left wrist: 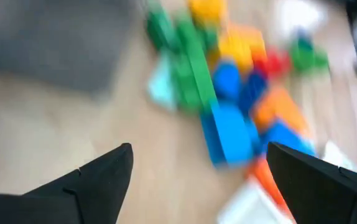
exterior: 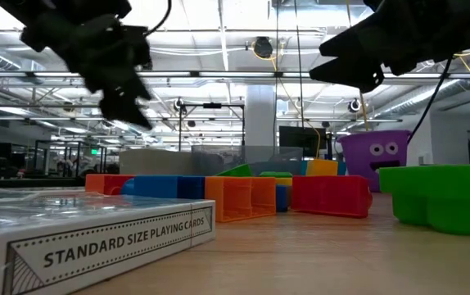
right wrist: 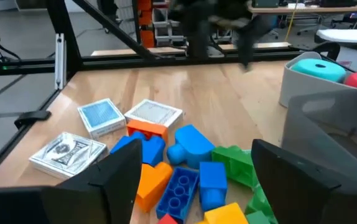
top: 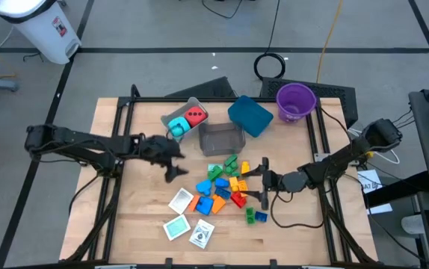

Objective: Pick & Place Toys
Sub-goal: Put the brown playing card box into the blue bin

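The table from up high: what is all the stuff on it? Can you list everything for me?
Building bricks: many, red, blue, green, yellow and orange, heaped mid-table.
Green brick: one, apart from the heap on its right side, toward the near edge.
Card packs: three, white and teal, near edge, left of the heap.
Dice cubes: two, cyan and red, inside the grey bin at the back.
Dark bin: one, behind the heap.
Teal bin: one, back of table, right of the grey bin.
Purple cup: one, back right corner.
Left gripper: open, left of the heap.
Right gripper: fingers apart, at the heap's right edge.
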{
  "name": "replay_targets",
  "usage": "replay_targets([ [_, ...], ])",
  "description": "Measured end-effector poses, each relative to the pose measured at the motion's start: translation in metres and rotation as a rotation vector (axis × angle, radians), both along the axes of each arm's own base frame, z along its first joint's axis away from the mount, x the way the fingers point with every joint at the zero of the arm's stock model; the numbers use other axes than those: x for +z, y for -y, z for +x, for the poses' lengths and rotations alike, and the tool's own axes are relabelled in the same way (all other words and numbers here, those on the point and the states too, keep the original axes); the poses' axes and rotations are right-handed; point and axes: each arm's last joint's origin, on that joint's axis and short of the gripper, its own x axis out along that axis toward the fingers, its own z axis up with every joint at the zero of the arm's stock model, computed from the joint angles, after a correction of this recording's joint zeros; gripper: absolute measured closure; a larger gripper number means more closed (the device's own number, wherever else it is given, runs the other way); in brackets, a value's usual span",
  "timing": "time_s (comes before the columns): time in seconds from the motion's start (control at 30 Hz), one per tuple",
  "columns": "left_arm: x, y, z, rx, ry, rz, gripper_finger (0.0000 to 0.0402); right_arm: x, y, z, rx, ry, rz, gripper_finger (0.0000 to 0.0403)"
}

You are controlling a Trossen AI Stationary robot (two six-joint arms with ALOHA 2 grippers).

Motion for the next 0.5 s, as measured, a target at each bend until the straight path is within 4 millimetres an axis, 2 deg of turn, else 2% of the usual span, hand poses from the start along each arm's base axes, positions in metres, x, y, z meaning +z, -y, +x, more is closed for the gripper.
replay_targets([
  [0.2, -0.021, 0.035, -0.013, -0.096, -0.268, -0.112, 0.0028, 0.0, 0.0, 0.0, -0.001, -0.005, -0.002, 0.0144],
  [0.33, -0.03, 0.054, -0.007, -0.13, -0.287, -0.149, 0.0027, 0.0, 0.001, 0.0, -0.003, -0.001, -0.001, 0.0147],
  [0.5, -0.04, 0.082, 0.004, -0.324, -0.241, -0.203, 0.0027, 0.0, 0.0, 0.0, -0.001, 0.002, 0.001, 0.0147],
])
